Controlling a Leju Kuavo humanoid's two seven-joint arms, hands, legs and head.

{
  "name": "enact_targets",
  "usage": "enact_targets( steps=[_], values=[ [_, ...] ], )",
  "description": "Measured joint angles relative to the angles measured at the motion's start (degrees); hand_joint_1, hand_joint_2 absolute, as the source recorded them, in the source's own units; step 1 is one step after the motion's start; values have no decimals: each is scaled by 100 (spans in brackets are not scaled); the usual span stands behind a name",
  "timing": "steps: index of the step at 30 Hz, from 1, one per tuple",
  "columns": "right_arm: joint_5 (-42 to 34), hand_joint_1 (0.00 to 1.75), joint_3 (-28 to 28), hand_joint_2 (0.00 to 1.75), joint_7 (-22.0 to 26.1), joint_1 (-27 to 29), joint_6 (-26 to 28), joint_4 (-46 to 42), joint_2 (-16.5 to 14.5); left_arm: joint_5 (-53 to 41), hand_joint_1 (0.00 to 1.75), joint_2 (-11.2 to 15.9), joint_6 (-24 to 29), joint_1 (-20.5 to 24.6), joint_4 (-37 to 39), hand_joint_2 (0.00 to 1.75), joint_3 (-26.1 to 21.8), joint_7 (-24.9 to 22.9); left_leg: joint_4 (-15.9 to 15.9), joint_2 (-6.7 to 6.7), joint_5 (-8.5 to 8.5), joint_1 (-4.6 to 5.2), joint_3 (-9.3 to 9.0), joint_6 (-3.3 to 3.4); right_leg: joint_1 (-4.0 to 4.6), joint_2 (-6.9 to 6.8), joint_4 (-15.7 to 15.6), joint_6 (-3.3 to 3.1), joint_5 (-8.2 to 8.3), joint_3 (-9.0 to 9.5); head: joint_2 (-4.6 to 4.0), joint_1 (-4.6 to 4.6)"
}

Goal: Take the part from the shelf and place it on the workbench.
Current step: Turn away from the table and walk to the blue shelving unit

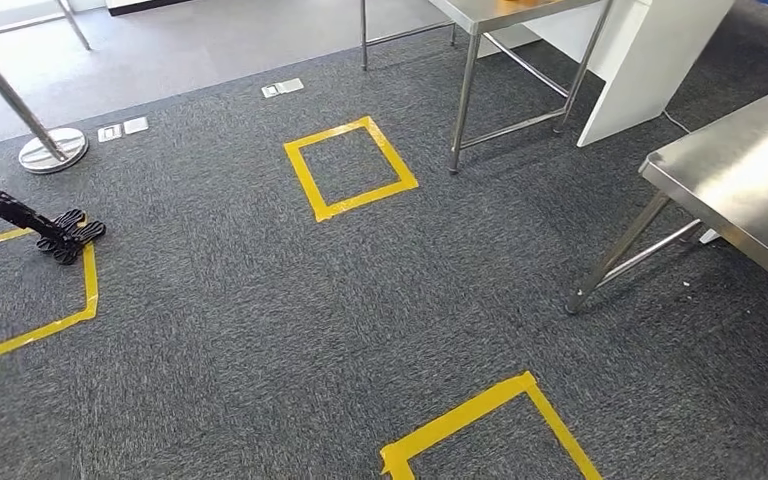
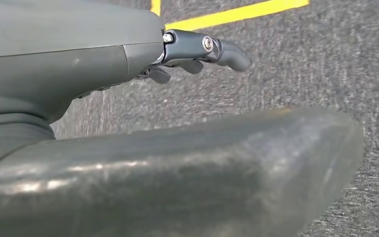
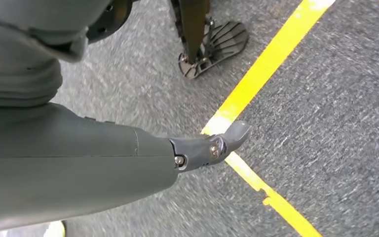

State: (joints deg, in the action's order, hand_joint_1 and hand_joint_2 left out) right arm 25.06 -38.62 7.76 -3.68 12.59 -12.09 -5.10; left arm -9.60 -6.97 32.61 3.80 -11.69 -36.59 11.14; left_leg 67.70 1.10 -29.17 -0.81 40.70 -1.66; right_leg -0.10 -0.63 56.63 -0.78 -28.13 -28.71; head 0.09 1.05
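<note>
My left hand: hanging over grey carpet, fingers loosely extended and apart, holding nothing. My right hand: likewise over carpet beside a yellow tape line, fingers straight, nothing held. Part to be fetched: I cannot tell where it is from these views. Steel workbench: at my right, top bare where visible. Second steel table: farther ahead. Yellow tape squares: marked on the carpet. Black stand foot: resting on the left square's tape.
</note>
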Motion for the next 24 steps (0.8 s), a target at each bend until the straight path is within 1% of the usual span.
enact_targets(
  steps=[1,2,3,4,5,6,7,8,9,10,11,12,13,14,15,16,17,18,19,20,21,22,23,24],
  values=[
    [9,0,2,0,-4,18,3,1,5,1,0,-2,-11,5,0,0,1,1,372,-63,-184,-4,152,-17,14,-97,1,-6,0,-15,0,6],
    [15,0,3,0,-8,29,6,1,10,2,0,-4,-20,5,0,0,1,2,613,-85,-274,-5,235,-28,22,-193,3,-7,0,-30,0,4],
    [17,0,4,0,-12,32,9,1,13,2,0,-4,-24,-1,0,0,1,3,645,-97,-254,-5,206,-32,27,-284,4,-6,-1,-41,0,6],
    [20,0,5,0,-13,31,10,1,13,3,0,-4,-26,-7,0,0,1,6,458,-125,-147,-4,57,-28,29,-369,4,-6,-3,-45,0,7],
    [22,0,7,0,-13,26,10,1,13,3,0,-4,-28,-9,0,0,1,14,92,-211,8,-1,-193,-15,30,-449,6,-1,-10,-31,0,7],
    [21,0,8,0,-13,23,10,1,13,3,0,-5,-30,-3,0,0,1,27,-308,-353,132,15,-453,3,48,-522,12,15,-24,-24,0,9],
    [20,0,8,0,-11,20,10,1,15,3,0,-7,-33,6,0,0,2,44,-624,-460,219,30,-648,35,68,-591,20,35,-41,-11,0,0],
    [19,0,8,0,-9,16,9,1,17,7,0,-10,-39,14,0,0,2,65,-817,-531,259,47,-759,68,88,-653,27,63,-55,6,0,-13],
    [16,0,8,0,-6,8,8,1,20,21,0,-13,-46,18,0,0,2,97,-877,-525,263,70,-775,102,103,-712,30,90,-62,10,0,-25],
    [14,0,8,0,-3,-4,6,0,21,50,0,-16,-51,15,0,0,1,136,-883,-445,280,80,-752,141,103,-773,28,111,-62,25,0,-35],
    [12,0,8,0,-1,-16,3,-1,22,93,0,-21,-53,11,0,0,-2,182,-899,-376,300,72,-739,178,93,-796,33,137,-70,20,0,-37],
    [10,0,8,0,3,-27,-1,-1,23,144,0,-25,-48,7,0,0,-7,227,-919,-306,326,60,-729,220,80,-696,86,157,-112,-9,0,-43],
    [11,0,8,0,7,-29,-7,-1,21,188,0,-29,-33,11,0,0,-13,262,-940,-236,354,41,-717,263,63,-520,248,167,-209,-89,0,-53],
    [11,0,8,0,11,-28,-11,-1,19,216,0,-32,-12,21,0,0,-18,291,-955,-159,380,22,-703,301,38,-306,532,167,-356,-228,0,-66],
    [11,0,8,0,15,-19,-15,1,17,230,0,-34,12,31,0,0,-23,311,-957,-76,399,22,-675,326,18,-104,929,156,-535,-415,0,-77],
    [12,0,8,0,18,-10,-19,2,14,232,0,-35,31,40,0,0,-27,324,-956,14,416,24,-647,341,2,-8,1345,151,-694,-617,0,-79],
    [13,0,8,0,20,-2,-20,3,13,232,0,-36,41,43,0,0,-31,333,-956,107,430,25,-626,346,-8,27,1647,163,-788,-771,0,-79],
    [14,0,8,0,21,3,-20,4,13,232,0,-37,48,39,0,0,-35,336,-955,202,446,26,-610,341,-15,43,1737,200,-783,-828,0,-79],
    [15,0,8,0,22,4,-20,4,13,232,0,-37,51,34,0,0,-38,336,-955,292,461,25,-603,330,-24,61,1580,254,-679,-763,0,-79],
    [16,0,8,0,23,2,-20,5,13,232,0,-38,55,30,1,0,-40,336,-954,380,476,23,-600,313,-39,106,1215,310,-507,-592,0,-79],
    [17,0,7,0,25,0,-20,5,14,232,0,-42,57,27,1,0,-41,336,-954,465,492,21,-595,291,-59,227,762,354,-330,-378,0,-81],
    [17,0,7,0,27,-1,-20,5,15,232,0,-45,57,28,1,0,-42,337,-949,539,506,30,-589,264,-63,342,391,360,-195,-207,0,-82],
    [18,0,8,0,28,-5,-20,5,14,232,0,-48,57,28,1,0,-42,337,-947,594,520,38,-577,239,-66,430,149,343,-113,-98,0,-81],
    [18,0,8,0,30,-14,-20,5,13,229,0,-49,57,26,1,0,-42,340,-948,644,537,43,-563,209,-55,479,51,306,-84,-62,0,-80]
  ],
)
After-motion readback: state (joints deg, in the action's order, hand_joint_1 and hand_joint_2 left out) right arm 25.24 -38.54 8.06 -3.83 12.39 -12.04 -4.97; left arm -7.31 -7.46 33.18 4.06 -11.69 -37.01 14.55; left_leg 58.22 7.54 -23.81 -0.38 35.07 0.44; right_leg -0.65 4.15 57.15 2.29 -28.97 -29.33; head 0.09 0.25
